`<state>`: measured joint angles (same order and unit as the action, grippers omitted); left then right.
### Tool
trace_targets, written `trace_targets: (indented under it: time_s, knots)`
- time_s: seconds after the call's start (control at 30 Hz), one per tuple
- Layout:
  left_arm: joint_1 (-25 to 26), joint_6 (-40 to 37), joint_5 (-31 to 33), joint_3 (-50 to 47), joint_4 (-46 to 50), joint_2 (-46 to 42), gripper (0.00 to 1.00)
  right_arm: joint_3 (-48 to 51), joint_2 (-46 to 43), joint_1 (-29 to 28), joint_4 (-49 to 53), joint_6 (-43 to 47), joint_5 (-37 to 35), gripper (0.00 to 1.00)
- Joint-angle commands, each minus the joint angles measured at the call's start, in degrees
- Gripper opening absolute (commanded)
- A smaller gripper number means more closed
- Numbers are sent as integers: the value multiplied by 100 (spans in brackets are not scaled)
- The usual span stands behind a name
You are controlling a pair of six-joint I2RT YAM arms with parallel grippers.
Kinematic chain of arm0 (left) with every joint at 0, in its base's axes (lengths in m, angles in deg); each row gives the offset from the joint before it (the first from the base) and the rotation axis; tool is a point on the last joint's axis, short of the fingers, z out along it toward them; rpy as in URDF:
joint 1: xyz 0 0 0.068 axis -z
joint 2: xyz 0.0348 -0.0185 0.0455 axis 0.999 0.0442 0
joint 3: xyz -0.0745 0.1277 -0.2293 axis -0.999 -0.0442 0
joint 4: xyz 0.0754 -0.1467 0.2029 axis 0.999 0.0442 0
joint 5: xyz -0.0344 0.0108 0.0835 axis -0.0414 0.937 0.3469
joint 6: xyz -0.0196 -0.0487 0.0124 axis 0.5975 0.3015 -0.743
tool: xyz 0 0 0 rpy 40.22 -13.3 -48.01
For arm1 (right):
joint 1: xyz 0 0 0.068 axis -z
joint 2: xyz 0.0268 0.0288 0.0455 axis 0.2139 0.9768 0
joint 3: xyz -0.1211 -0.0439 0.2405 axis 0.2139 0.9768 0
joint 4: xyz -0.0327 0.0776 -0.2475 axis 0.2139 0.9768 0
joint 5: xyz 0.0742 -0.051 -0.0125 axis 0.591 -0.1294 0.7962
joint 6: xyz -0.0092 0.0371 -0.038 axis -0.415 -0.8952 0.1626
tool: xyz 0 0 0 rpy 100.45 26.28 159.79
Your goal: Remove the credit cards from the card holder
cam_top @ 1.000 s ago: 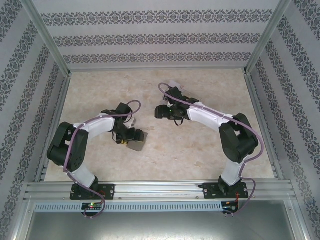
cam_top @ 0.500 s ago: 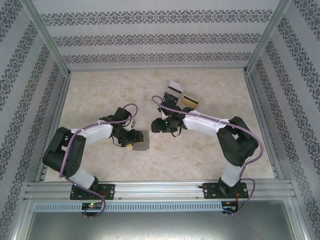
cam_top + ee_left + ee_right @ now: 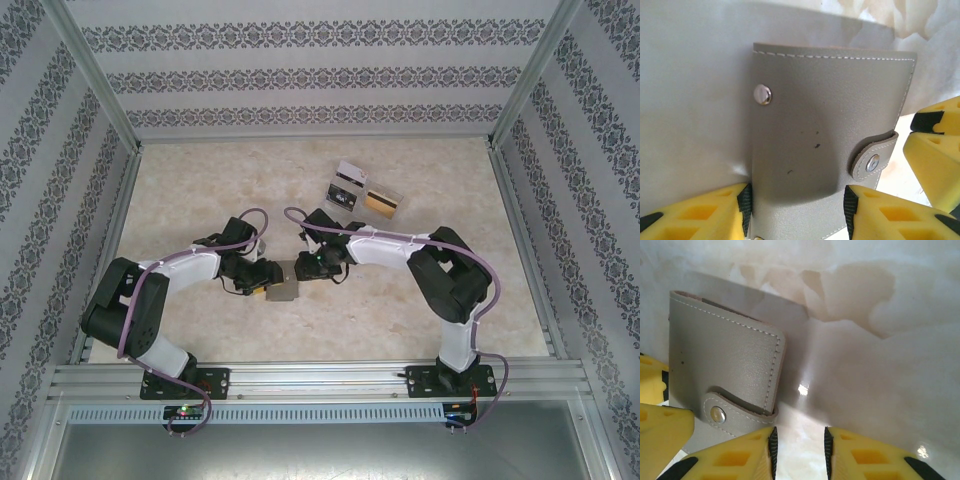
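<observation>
The card holder (image 3: 284,284), strap snapped closed, lies on the table (image 3: 200,180) between both claws. The left gripper (image 3: 797,210) reaches in from 9 o'clock, one pad at the holder's left edge, the other over its face. The right gripper (image 3: 799,440) sits at its 2 o'clock, jaws narrowly apart over bare table. Two credit cards (image 3: 349,186) lie side by side at 1 o'clock.

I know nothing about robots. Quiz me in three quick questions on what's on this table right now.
1. True or false: the small flat grey stitched card holder has its snap strap fastened.
2. Whose yellow fingers sit at the left edge and over the face of the holder? A the left pincer; B the right pincer.
3. Fill in: the thin plastic card beside the white dark-striped card is ___ in colour.
Key: 1 true; 2 A; 3 gold-yellow.
</observation>
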<state>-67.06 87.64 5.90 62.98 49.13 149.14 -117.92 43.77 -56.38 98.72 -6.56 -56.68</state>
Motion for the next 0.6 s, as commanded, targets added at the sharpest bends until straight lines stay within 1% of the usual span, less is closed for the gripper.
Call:
trace_targets:
  time_s: [0.0,0.1,0.2,0.3,0.43,0.57]
  knots:
    - [-61,125,-289,-68,-344,-94,53,-193,125,-25,50,78,191,33]
    - [-78,127,-326,-77,-360,-88,52,-165,76,-35,-25,79,202,33]
    - [-88,116,-318,-86,-364,-54,51,-76,-39,-25,-129,81,155,35]
    - [-93,126,-319,-91,-377,-42,50,-133,46,-20,-52,107,147,35]
    - [-106,169,-336,-132,-453,-33,49,-255,284,-20,49,78,188,31]
    - [-124,244,-378,-169,-554,24,49,-334,422,-22,209,71,41,27]
